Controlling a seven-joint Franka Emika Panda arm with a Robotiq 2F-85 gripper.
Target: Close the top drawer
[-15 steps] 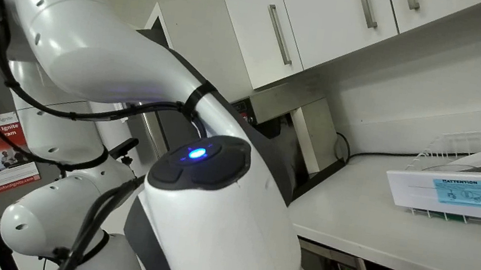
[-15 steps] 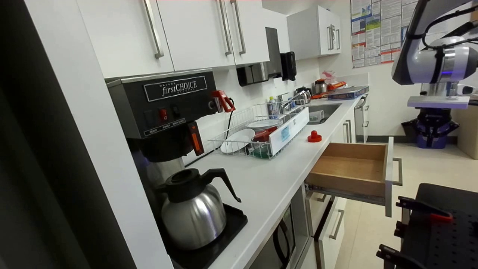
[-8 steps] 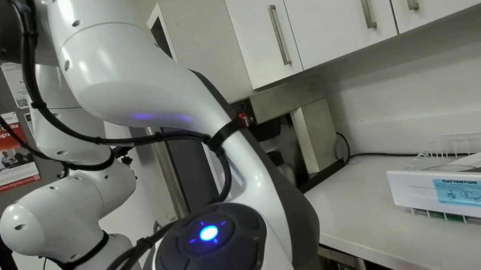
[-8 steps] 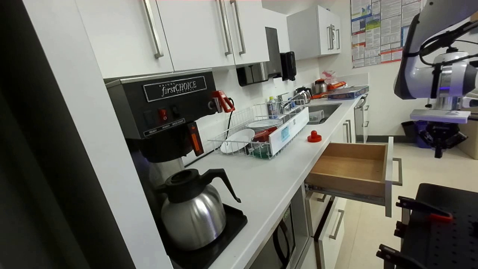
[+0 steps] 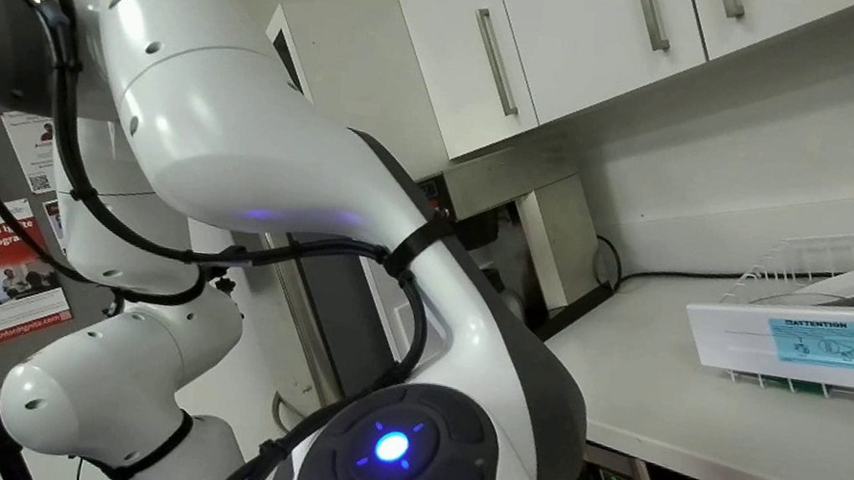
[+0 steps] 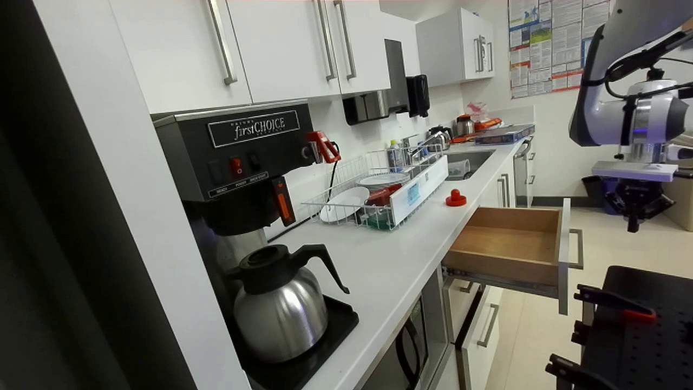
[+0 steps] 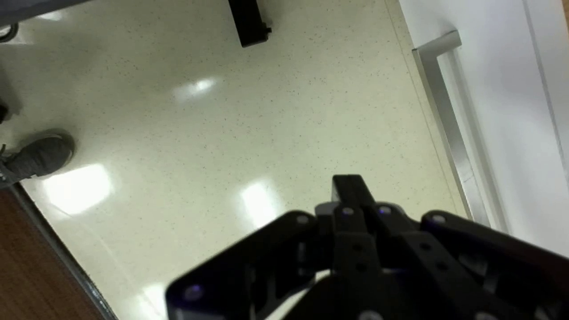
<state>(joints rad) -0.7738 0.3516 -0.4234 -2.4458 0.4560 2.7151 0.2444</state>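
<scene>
Wrist view: black jaws pressed together in one narrow column, touching only each other, over glossy, speckled floor (image 7: 302, 133). Apart from them, across a strip of floor, a squared metal bar handle (image 7: 451, 129) on a smooth white drawer front (image 7: 524, 155). In an exterior view, jaws pointing downward at the end of the rounded white robot arm (image 6: 641, 24). In both exterior views, below the edge of the white table (image 6: 379, 265), the top drawer (image 6: 509, 244), pulled out: straight-sided box of plain brown wood. Along its lower side, a metal runner (image 6: 498, 280). On the table, a white wire dish rack (image 6: 350, 169) with white plates (image 6: 349, 197), and near it a knobbed red disc (image 6: 456, 199). In the foreground, a round-bellied steel carafe (image 6: 281, 319), upright on the base of a black coffee maker (image 6: 233, 151).
</scene>
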